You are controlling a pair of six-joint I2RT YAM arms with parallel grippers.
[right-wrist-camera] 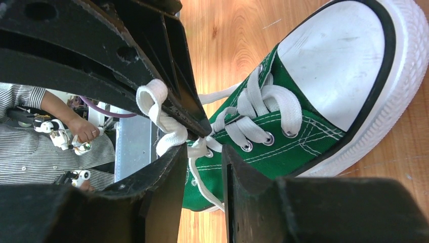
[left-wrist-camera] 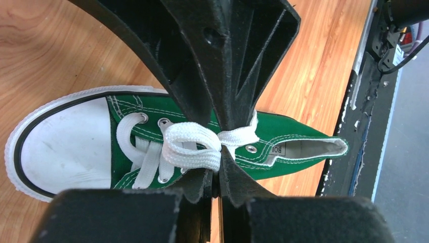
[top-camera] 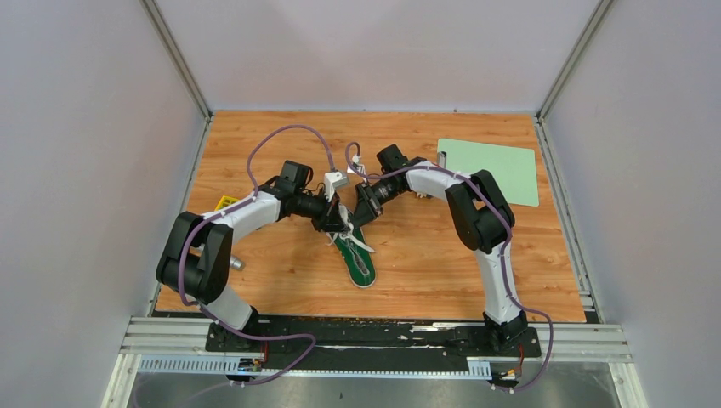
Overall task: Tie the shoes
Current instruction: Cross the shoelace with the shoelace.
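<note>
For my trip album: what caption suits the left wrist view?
Left claw pinching the white lace of a green sneaker on a wooden table.

Your arms bend inward, left gripper [left-wrist-camera: 218, 164] and right gripper [right-wrist-camera: 205, 154] tip to tip; left jaws pinch lace [left-wrist-camera: 192, 147], right parted.

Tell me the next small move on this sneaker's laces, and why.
Probably close the right tool on the white strand lying between its parted jaws: the left tool pinches the lace loop over the sneaker, so both could then pull apart.
</note>
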